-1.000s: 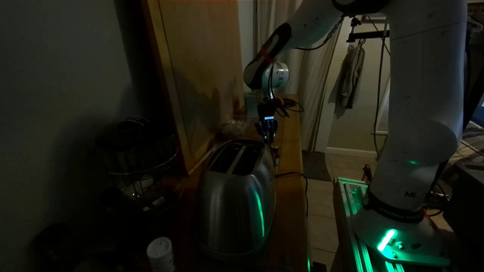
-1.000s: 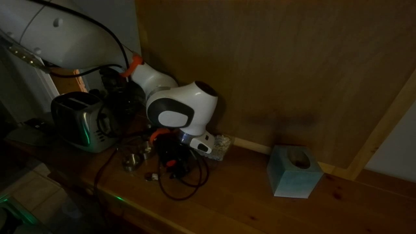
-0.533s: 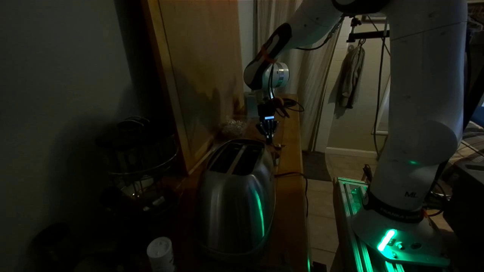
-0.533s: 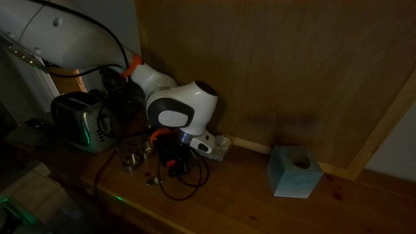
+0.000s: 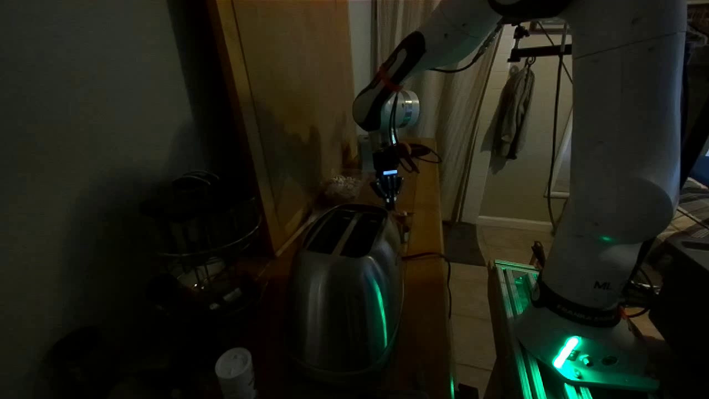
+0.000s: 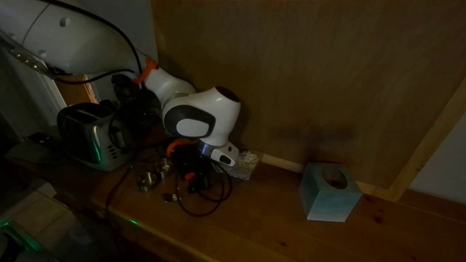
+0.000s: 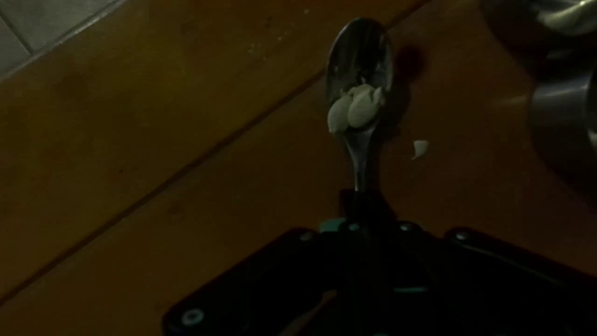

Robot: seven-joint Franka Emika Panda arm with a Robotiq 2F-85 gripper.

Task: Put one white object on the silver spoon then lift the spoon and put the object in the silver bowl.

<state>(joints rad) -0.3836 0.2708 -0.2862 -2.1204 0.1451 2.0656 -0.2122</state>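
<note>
The silver spoon (image 7: 360,51) carries two white objects (image 7: 363,109) side by side at the base of its bowl. My gripper (image 7: 363,198) is shut on the spoon's handle, most of which the dark fingers hide. A shadow lies to the right of the spoon, which seems a little clear of the wood. In an exterior view the spoon (image 6: 168,197) shows small in front of the gripper (image 6: 198,187). Two silver bowls stand close by, one (image 7: 559,107) to the right and another (image 7: 555,28) at the top right corner, partly cut off. Which is meant I cannot tell.
A white fragment (image 7: 420,148) lies on the wood beside the spoon. Behind the bowls stands a toaster (image 6: 94,134), its cord trailing over the table edge. A clear container of pale pieces (image 6: 244,167) sits against the wooden board, with a tissue box (image 6: 329,196) farther along.
The jaws have come together on the spoon's handle. The spoon first shifted slightly, then moved a little with the arm, its white objects still on it.
</note>
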